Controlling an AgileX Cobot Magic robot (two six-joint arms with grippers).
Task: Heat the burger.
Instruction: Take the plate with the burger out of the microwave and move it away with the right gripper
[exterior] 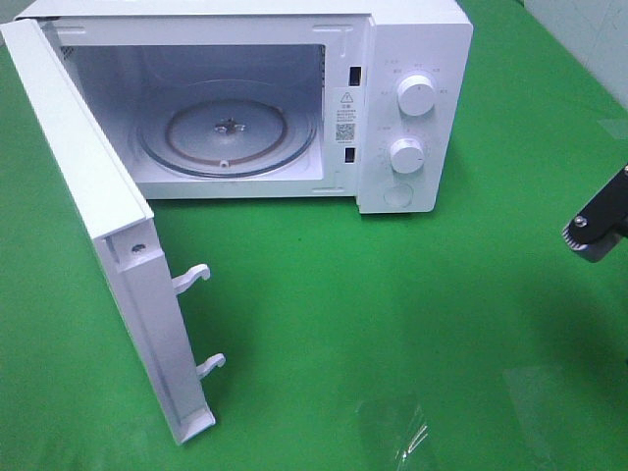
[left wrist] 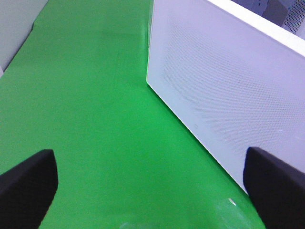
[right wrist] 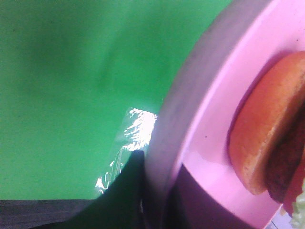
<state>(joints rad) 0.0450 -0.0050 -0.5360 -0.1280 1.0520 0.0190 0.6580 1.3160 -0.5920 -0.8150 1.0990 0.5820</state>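
One step is showing as done: the microwave point(exterior: 245, 98) is standing open and empty. Beside it the left tool point(left wrist: 150, 188) is gaping wide, while the right tool point(right wrist: 157, 200) is pinching the pink plate point(right wrist: 214, 119) bearing the burger point(right wrist: 262, 129), not yet loaded.

Microwave point(exterior: 412, 108) cavity clear; swung-out door point(exterior: 108, 245) barring the left.

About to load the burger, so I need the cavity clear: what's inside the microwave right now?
Inside the microwave, only the glass turntable on its roller ring shows, with nothing on it. The near-left cavity corner is hidden behind the open door.
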